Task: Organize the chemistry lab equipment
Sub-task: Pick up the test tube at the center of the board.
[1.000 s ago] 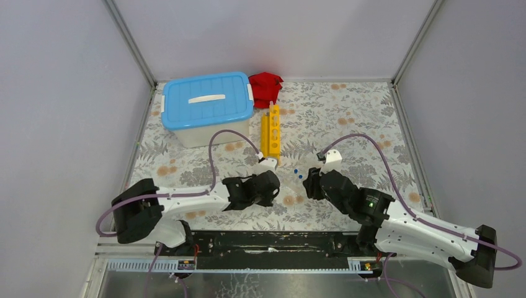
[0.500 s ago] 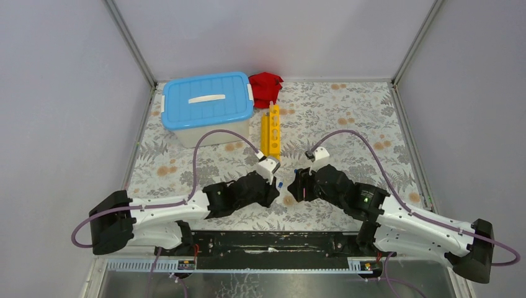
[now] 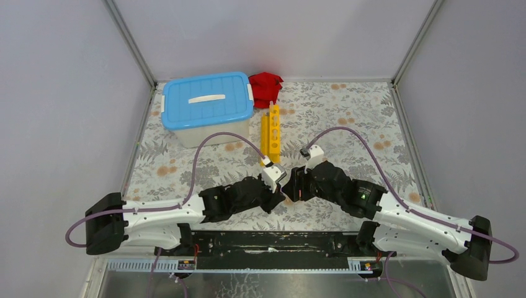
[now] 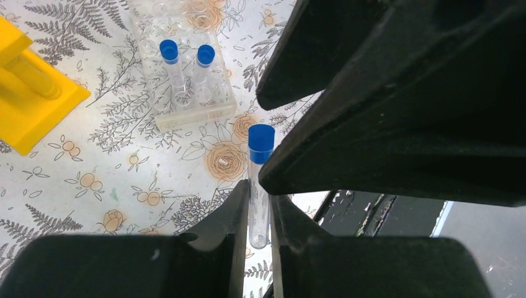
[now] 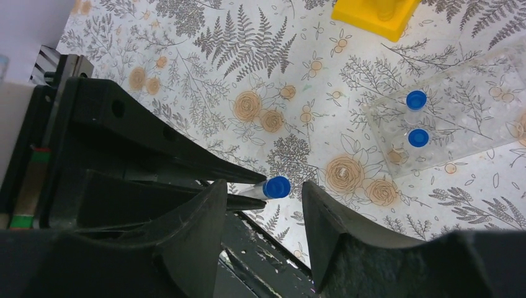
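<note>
My left gripper (image 4: 259,192) is shut on a small clear blue-capped tube (image 4: 258,180) and holds it above the table near the front edge. My right gripper (image 5: 263,189) is open, and its fingers stand on either side of that tube's blue cap (image 5: 276,187) without touching it. In the top view the two grippers meet, the left (image 3: 278,190) and the right (image 3: 289,187). A clear tube holder (image 4: 211,105) lies just beyond with two capped tubes (image 4: 169,49) upright in it. It also shows in the right wrist view (image 5: 477,105). The black wire ring stand is out of view.
The long yellow holed rack (image 3: 271,130) lies behind the grippers. The white blue-lidded tub (image 3: 208,105) stands at the back left, with a red cloth (image 3: 265,87) beside it. The black base rail (image 3: 267,239) runs along the front edge.
My left gripper moved right with the tube in it. My right gripper moved left until its open fingers came around the tube's cap.
</note>
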